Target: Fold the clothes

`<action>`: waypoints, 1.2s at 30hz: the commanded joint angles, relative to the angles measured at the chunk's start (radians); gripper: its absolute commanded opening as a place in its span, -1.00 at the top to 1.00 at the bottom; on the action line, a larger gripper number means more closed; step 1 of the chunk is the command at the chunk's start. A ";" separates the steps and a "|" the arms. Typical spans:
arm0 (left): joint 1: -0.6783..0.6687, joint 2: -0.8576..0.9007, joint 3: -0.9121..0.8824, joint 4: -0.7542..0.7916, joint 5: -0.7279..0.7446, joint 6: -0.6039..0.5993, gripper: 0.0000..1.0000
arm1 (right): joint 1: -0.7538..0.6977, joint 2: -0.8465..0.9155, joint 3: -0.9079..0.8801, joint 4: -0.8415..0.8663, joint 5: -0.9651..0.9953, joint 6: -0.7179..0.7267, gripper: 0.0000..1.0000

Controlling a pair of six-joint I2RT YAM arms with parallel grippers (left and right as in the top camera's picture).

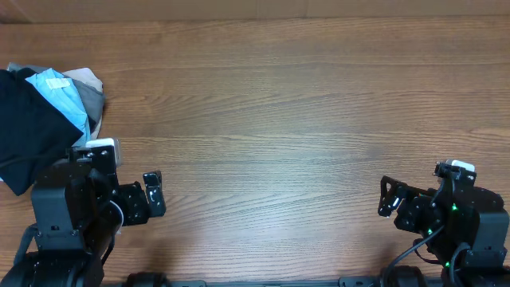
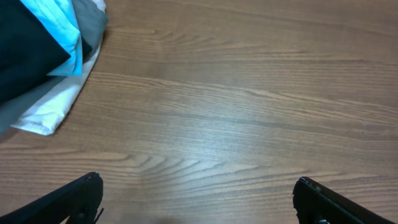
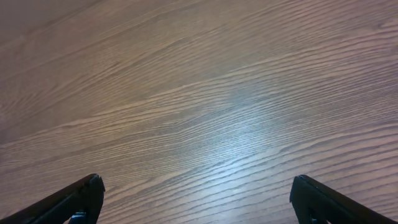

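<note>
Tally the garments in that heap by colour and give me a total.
black garment: 1
light blue garment: 1
grey garment: 1
white garment: 1
Total: 4 showing, heaped together; anything buried underneath cannot be counted.
</note>
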 commanded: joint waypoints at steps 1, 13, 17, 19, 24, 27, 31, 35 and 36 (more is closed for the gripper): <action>0.003 -0.003 -0.004 -0.002 -0.007 -0.007 -1.00 | 0.000 -0.002 -0.002 -0.009 0.001 0.002 -1.00; 0.003 -0.003 -0.004 -0.003 -0.007 -0.007 -0.99 | -0.004 -0.051 -0.049 0.199 0.027 -0.164 -1.00; 0.003 -0.003 -0.004 -0.003 -0.007 -0.007 -0.99 | -0.004 -0.166 -0.159 0.336 0.027 -0.181 -1.00; 0.003 -0.003 -0.004 -0.003 -0.007 -0.007 -1.00 | -0.004 -0.248 -0.236 0.402 0.027 -0.180 -1.00; 0.003 -0.003 -0.004 -0.003 -0.007 -0.007 -0.99 | -0.004 -0.448 -0.454 0.584 0.019 -0.180 -1.00; 0.003 -0.003 -0.004 -0.003 -0.007 -0.007 -1.00 | -0.004 -0.557 -0.583 0.710 0.019 -0.180 -1.00; 0.003 -0.003 -0.004 -0.003 -0.007 -0.007 -1.00 | -0.004 -0.566 -0.725 0.942 0.005 -0.180 -1.00; 0.003 -0.003 -0.004 -0.003 -0.007 -0.007 -1.00 | -0.004 -0.571 -0.840 1.136 0.019 -0.184 -1.00; 0.003 -0.003 -0.004 -0.003 -0.007 -0.007 -1.00 | -0.004 -0.571 -0.874 1.187 0.029 -0.184 -1.00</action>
